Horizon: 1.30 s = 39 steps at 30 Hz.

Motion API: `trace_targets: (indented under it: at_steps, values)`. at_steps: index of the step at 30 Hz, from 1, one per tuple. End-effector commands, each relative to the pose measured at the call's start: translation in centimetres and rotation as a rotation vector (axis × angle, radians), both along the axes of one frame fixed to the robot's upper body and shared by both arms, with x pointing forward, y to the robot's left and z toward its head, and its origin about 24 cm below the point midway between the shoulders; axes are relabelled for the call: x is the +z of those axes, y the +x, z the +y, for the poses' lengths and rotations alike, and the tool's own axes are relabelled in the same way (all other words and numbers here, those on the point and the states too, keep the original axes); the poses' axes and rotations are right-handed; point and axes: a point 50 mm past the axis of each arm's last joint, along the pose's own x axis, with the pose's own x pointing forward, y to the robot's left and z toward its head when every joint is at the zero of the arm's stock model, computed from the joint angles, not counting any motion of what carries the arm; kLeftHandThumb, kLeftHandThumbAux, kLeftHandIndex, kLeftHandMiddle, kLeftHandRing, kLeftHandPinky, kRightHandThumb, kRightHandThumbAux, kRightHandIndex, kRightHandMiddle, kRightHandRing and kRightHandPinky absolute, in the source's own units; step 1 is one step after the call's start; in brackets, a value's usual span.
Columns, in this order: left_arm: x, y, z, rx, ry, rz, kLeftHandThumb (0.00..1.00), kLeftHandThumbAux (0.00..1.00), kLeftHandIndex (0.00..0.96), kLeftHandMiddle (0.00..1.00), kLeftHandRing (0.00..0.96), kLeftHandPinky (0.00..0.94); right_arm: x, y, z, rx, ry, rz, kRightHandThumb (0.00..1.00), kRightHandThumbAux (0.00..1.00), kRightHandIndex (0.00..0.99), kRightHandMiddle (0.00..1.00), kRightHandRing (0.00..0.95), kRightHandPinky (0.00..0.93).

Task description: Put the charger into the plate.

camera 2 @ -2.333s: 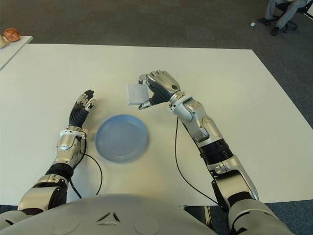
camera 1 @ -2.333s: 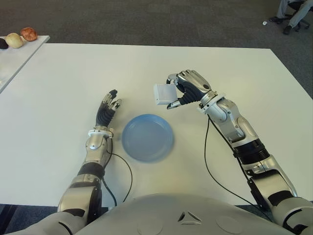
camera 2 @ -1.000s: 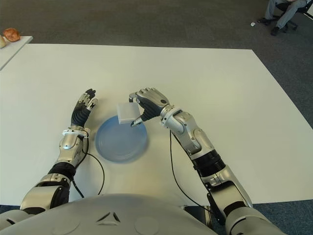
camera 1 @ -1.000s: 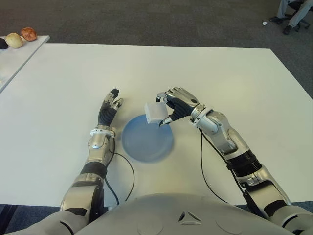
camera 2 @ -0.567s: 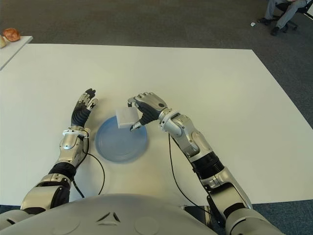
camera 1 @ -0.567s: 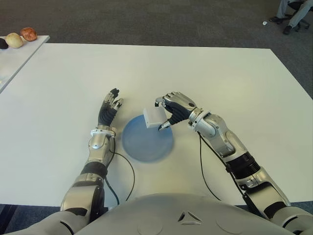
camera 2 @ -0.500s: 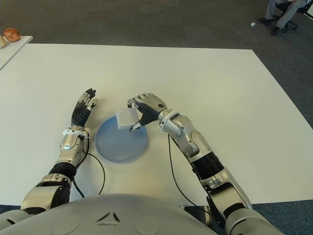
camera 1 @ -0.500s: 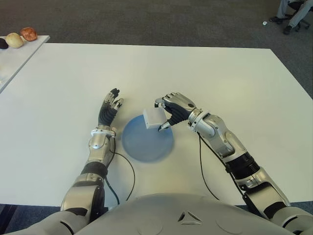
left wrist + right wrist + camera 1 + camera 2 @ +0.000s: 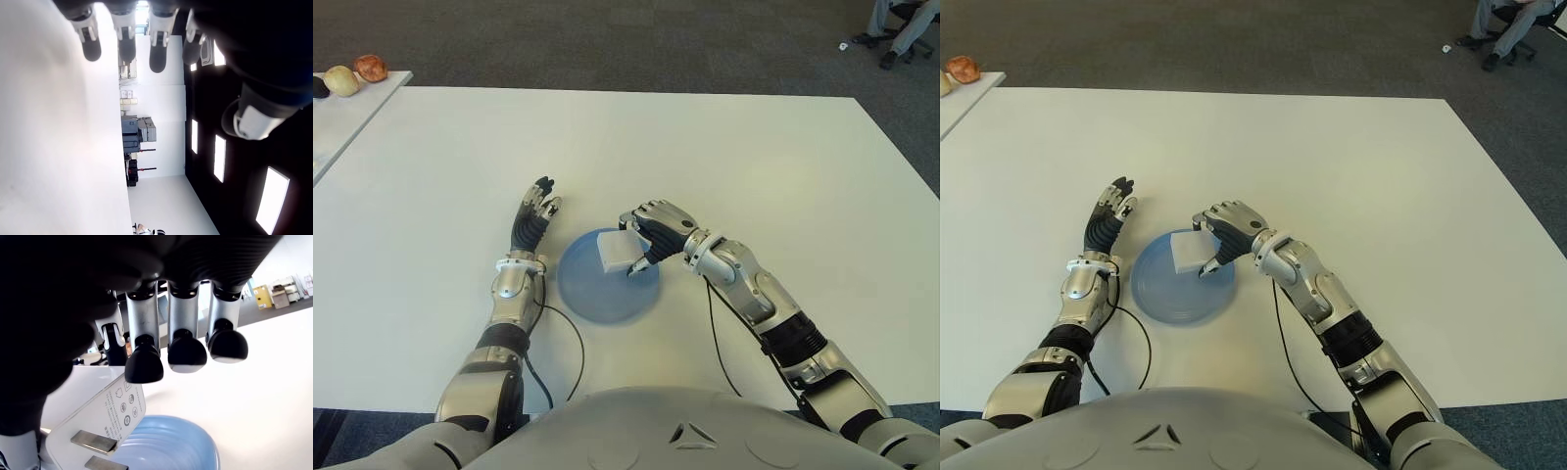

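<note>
The white charger [image 9: 615, 253] hangs low over the far right part of the blue plate [image 9: 589, 294], gripped by my right hand [image 9: 644, 243]. In the right wrist view the charger [image 9: 100, 423] shows its two metal prongs, pinched between thumb and index finger, with the other fingertips [image 9: 183, 352] curled above it and the plate [image 9: 168, 443] just beneath. Whether the charger touches the plate I cannot tell. My left hand [image 9: 532, 215] shows just left of the plate, fingers straight and holding nothing.
The white table [image 9: 754, 147] stretches wide around the plate. A side table [image 9: 333, 108] at the far left carries a few round items [image 9: 370, 67]. A seated person's legs [image 9: 901, 24] show at the far right on the carpet.
My right hand has carried the charger left and down, from beyond the plate's far right edge to low over the plate. The left hand has stayed in place.
</note>
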Motion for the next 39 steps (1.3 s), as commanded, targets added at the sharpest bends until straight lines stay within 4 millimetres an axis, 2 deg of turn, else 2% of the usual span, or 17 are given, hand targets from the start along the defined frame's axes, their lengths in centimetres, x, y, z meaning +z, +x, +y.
trace_targets:
  at_steps: [1, 2, 4, 5, 6, 7, 9, 10, 11, 14, 17, 22, 39]
  values:
    - [-3.7, -3.1, -1.2, -0.013, -0.050, 0.208, 0.000, 0.510, 0.125, 0.131, 0.084, 0.039, -1.0, -0.3, 0.1, 0.023, 0.023, 0.061, 0.786, 0.695, 0.428, 0.749, 0.794, 0.755]
    - [-3.7, -3.1, -1.2, -0.014, -0.048, 0.213, 0.000, 0.511, 0.121, 0.128, 0.079, 0.029, -1.1, -0.3, 0.1, 0.034, 0.029, 0.068, 0.809, 0.688, 0.417, 0.685, 0.744, 0.695]
    - [-3.8, -3.1, -1.2, -0.015, -0.045, 0.218, 0.000, 0.512, 0.117, 0.125, 0.075, 0.019, -1.2, -0.4, 0.1, 0.057, 0.031, 0.075, 0.828, 0.682, 0.408, 0.630, 0.700, 0.643]
    - [-3.8, -3.1, -1.2, -0.015, -0.044, 0.222, 0.000, 0.514, 0.113, 0.122, 0.071, 0.016, -1.3, -0.5, 0.2, 0.080, 0.022, 0.072, 0.830, 0.681, 0.399, 0.596, 0.628, 0.574]
    - [-3.8, -3.0, -1.2, -0.015, -0.043, 0.224, 0.000, 0.516, 0.110, 0.120, 0.069, 0.015, -1.4, -0.6, 0.2, 0.096, 0.015, 0.070, 0.770, 0.636, 0.344, 0.518, 0.541, 0.501]
    - [-3.8, -3.0, -1.2, -0.014, -0.043, 0.226, 0.000, 0.518, 0.106, 0.117, 0.065, 0.015, -1.4, -0.7, 0.2, 0.107, 0.011, 0.069, 0.678, 0.572, 0.263, 0.403, 0.414, 0.392]
    - [-3.8, -3.0, -1.2, -0.014, -0.044, 0.226, 0.000, 0.522, 0.100, 0.113, 0.061, 0.017, -1.4, -0.8, 0.1, 0.127, 0.000, 0.060, 0.558, 0.478, 0.166, 0.252, 0.247, 0.250]
    - [-3.8, -3.0, -1.2, -0.014, -0.044, 0.227, 0.000, 0.523, 0.100, 0.113, 0.061, 0.018, -1.2, -1.0, 0.0, 0.150, -0.011, 0.052, 0.535, 0.460, 0.150, 0.224, 0.216, 0.224]
    - [-3.8, -3.0, -1.2, -0.016, -0.043, 0.229, 0.000, 0.526, 0.094, 0.108, 0.057, 0.018, -1.1, -1.1, -0.1, 0.172, -0.021, 0.046, 0.474, 0.399, 0.095, 0.143, 0.138, 0.143]
    - [-3.7, -3.0, -1.2, -0.020, -0.036, 0.231, 0.000, 0.532, 0.082, 0.097, 0.049, 0.010, -1.0, -1.3, -0.4, 0.207, -0.035, 0.043, 0.362, 0.300, 0.031, 0.046, 0.045, 0.046]
    - [-3.7, -3.0, -1.2, -0.026, -0.037, 0.231, 0.000, 0.532, 0.077, 0.091, 0.045, 0.010, -0.9, -1.3, -0.6, 0.226, -0.033, 0.053, 0.301, 0.254, 0.010, 0.015, 0.014, 0.015]
    - [-3.7, -3.1, -1.3, -0.026, -0.047, 0.225, 0.000, 0.534, 0.078, 0.082, 0.041, 0.015, -0.7, -1.3, -0.7, 0.250, -0.032, 0.073, 0.253, 0.216, 0.001, 0.002, 0.002, 0.002]
    - [-3.5, -3.1, -1.3, -0.019, -0.043, 0.196, 0.000, 0.524, 0.090, 0.075, 0.039, 0.024, -0.6, -0.9, -1.1, 0.248, -0.006, 0.059, 0.236, 0.181, 0.000, 0.000, 0.000, 0.000]
